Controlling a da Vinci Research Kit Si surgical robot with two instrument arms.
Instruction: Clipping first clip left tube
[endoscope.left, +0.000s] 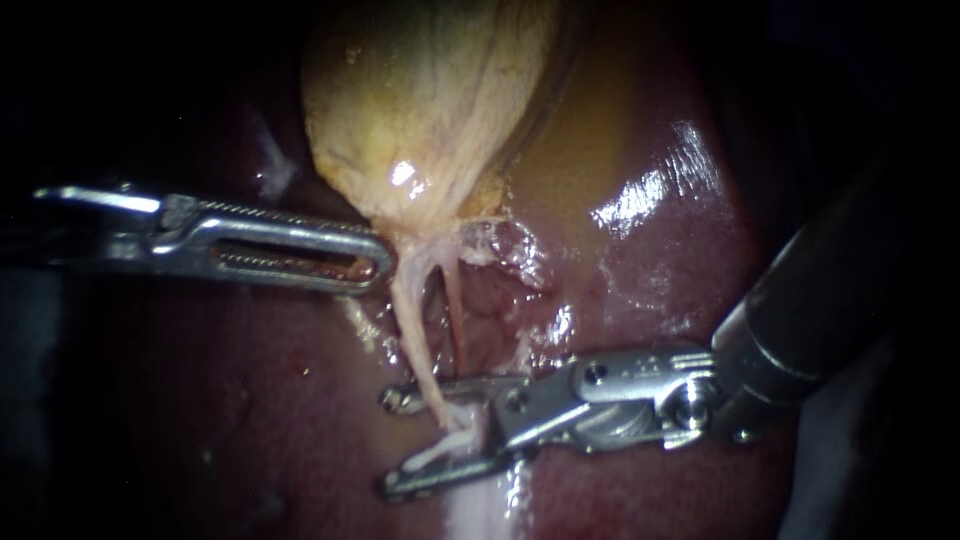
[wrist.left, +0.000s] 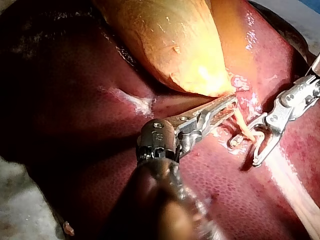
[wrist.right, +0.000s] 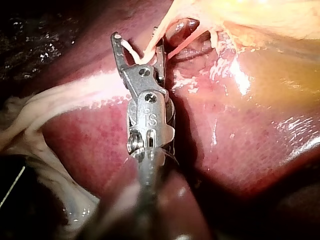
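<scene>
Your right instrument (endoscope.left: 392, 445) is reaching in with its claw spread wide around the left tube (endoscope.left: 410, 325). That tube is running from the neck of the gallbladder (endoscope.left: 420, 100) down over the liver (endoscope.left: 650, 300) and passing between the claw's two halves, nearer the upper one. Your left instrument (endoscope.left: 383, 262) is lying with its claw narrow and pressed together, its tip touching the gallbladder's neck just beside the tube's upper end.
</scene>
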